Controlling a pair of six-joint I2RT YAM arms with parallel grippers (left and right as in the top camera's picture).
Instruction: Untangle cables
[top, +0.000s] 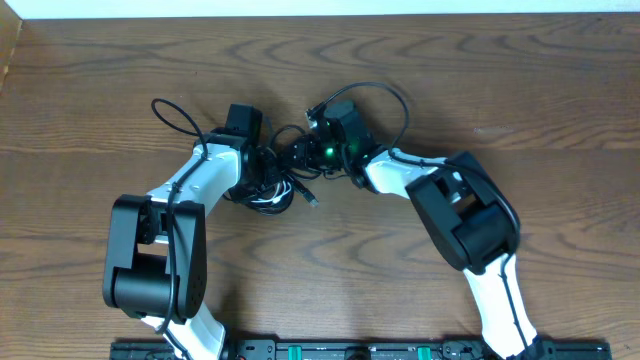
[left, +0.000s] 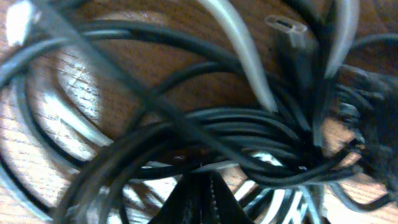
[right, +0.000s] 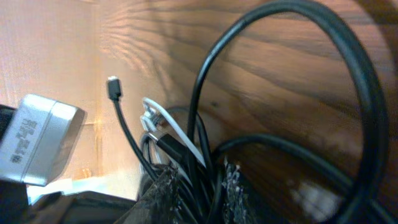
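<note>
**Knot unbroken at mid-table.** The cables (top: 282, 185) lie in one heap at the middle of the table (top: 500, 80). Black loops are piled over a white cord (top: 265, 203), and one plug (top: 312, 200) pokes out toward the near edge. No cord lies apart from the heap, so by the look of it the untangling has hardly begun and all the sorting is left to do.

Seen from the left wrist, the black strands (left: 249, 121) run in a tight sheaf across the wood. White lengths (left: 242, 50) pass among them, and a metal plug end (left: 287, 28) stands clear at the top.

The left jaws, at the heap's left side, are closed. A strand may be nipped in them, but the close view is too crowded to tell.

The right jaws, at the heap's far right side, are drawn in around a black bunch (right: 199, 174) that runs down between the fingers (right: 231, 183). Beside it are a white strand (right: 174, 127) and a small free connector (right: 113, 87).

The left arm (top: 190, 190) and right arm (top: 420, 180) come in from the near edge and meet at the knot. A fair guess is that the two must draw apart to open a loop. The risk is a knot pulled tighter instead.
</note>
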